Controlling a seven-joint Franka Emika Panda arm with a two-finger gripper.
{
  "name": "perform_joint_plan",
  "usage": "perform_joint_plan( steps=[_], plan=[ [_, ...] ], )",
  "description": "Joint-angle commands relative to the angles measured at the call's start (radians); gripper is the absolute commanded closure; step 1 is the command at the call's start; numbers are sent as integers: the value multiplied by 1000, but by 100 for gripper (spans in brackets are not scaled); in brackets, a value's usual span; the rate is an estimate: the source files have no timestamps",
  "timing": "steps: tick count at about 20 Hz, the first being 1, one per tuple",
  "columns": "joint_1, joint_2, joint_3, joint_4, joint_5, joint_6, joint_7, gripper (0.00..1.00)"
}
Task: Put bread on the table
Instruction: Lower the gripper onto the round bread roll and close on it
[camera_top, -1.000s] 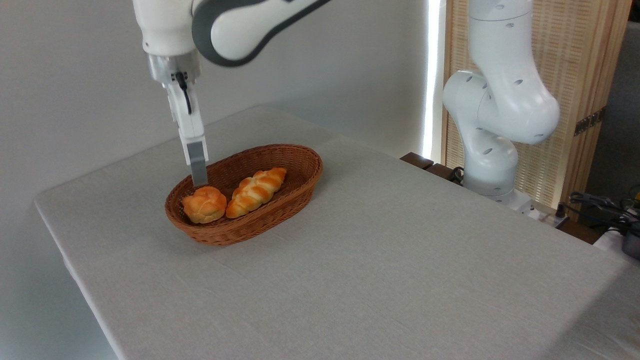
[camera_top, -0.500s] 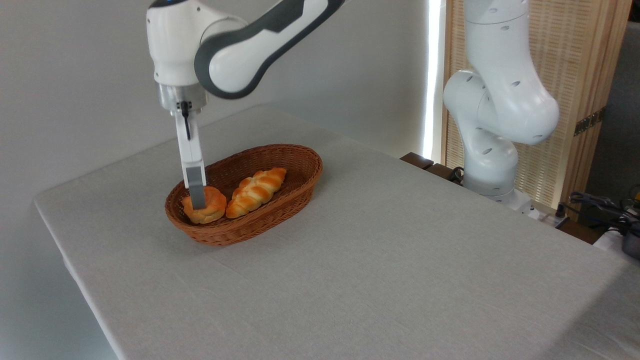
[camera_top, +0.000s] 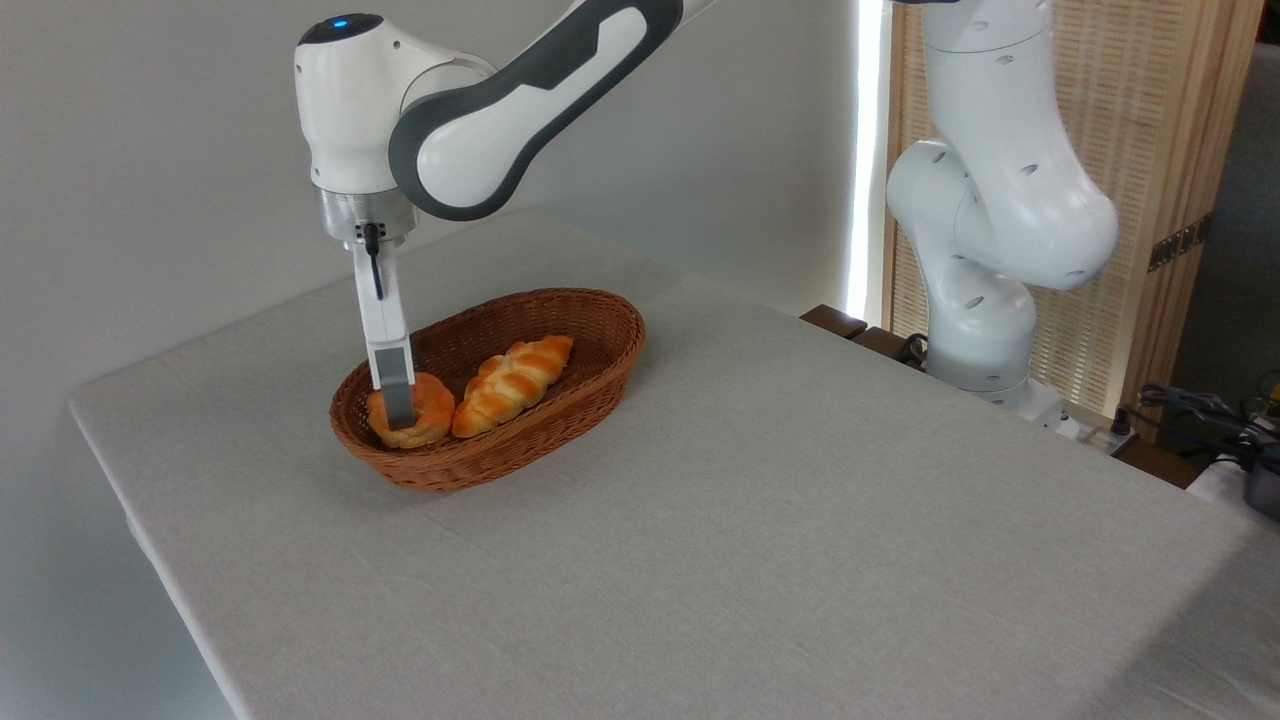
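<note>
The bread (camera_top: 433, 404), a small round golden bun, lies in the left end of a brown wicker basket (camera_top: 560, 400) on the table (camera_top: 760, 500). My gripper (camera_top: 402, 410) points straight down onto the bun. One grey fingertip (camera_top: 398, 402) stands in front of the bun, covering its left-middle part. The other finger is hidden behind the bun, so the width of the jaws does not show. The bun still rests on the basket floor.
A longer braided loaf (camera_top: 514, 381) lies right beside the bun in the basket. The arm's white base (camera_top: 985, 330) stands at the table's far right edge. Cables and gear (camera_top: 1220, 420) sit off the right side. Bare cloth spreads in front of and right of the basket.
The gripper came down from above the basket's left rim onto the bun, and its near finger now overlaps the bun. The bun and the loaf have stayed in place.
</note>
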Motion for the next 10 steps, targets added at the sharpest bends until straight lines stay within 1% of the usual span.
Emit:
perform_joint_plan(
  steps=[1,6,10],
  plan=[
    [-4,-5,3,-17,6,12,1,72],
    [-2,-10,6,-15,6,12,3,76],
    [-1,-16,12,-12,6,10,4,76]
  ],
)
